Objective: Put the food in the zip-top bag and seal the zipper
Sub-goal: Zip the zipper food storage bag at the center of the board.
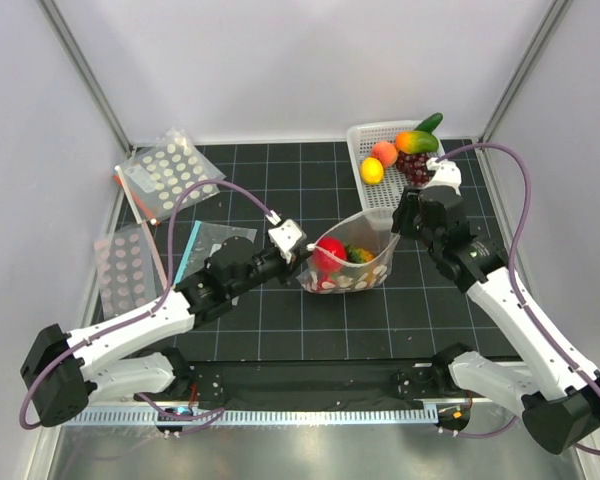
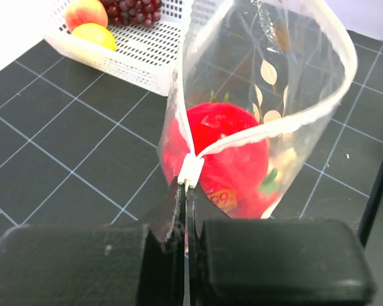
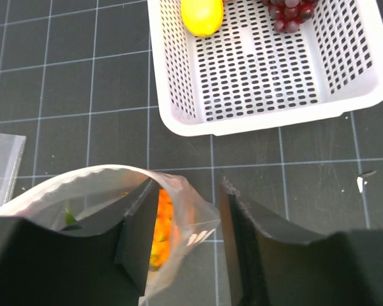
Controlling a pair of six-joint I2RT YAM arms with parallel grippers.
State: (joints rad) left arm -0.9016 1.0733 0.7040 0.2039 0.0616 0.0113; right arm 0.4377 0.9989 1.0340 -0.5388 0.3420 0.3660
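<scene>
1. The zip-top bag (image 1: pixel 348 268) is stood upright on the counter (image 1: pixel 280 330) between the two arms, its mouth gaping – the zipper (image 1: pixel 368 222) is not pressed together.
2. Inside the bag a round red fruit (image 1: pixel 329 254) is seen at the left end and the orange pineapple (image 1: pixel 361 255) at the right.
3. The white basket (image 1: pixel 364 196) is set behind the bag. A peach (image 1: pixel 384 153), a lemon (image 1: pixel 372 171), a mango (image 1: pixel 416 141) and dark grapes (image 1: pixel 414 166) are held in its far half; its near half is bare.
4. Two flat dotted bags (image 1: pixel 168 172) and a clear bag with a blue strip (image 1: pixel 212 240) are laid on the counter to the left, well apart from the basket.
5. The left tool (image 1: pixel 300 256) is closed, clamped on the left end of the bag's mouth.
6. The right tool (image 1: pixel 400 226) is held with its jaws apart, the bag's right corner in the gap between them and not pinched.
7. The left wrist view shows the small white end piece of the zipper (image 2: pixel 191 169) just beyond the closed fingers, and a label on the red fruit (image 2: pixel 223 150).
8. The right wrist view shows the pineapple (image 3: pixel 161 223) through the film beside one finger – and the perforated floor of the basket (image 3: pixel 255 70).
</scene>
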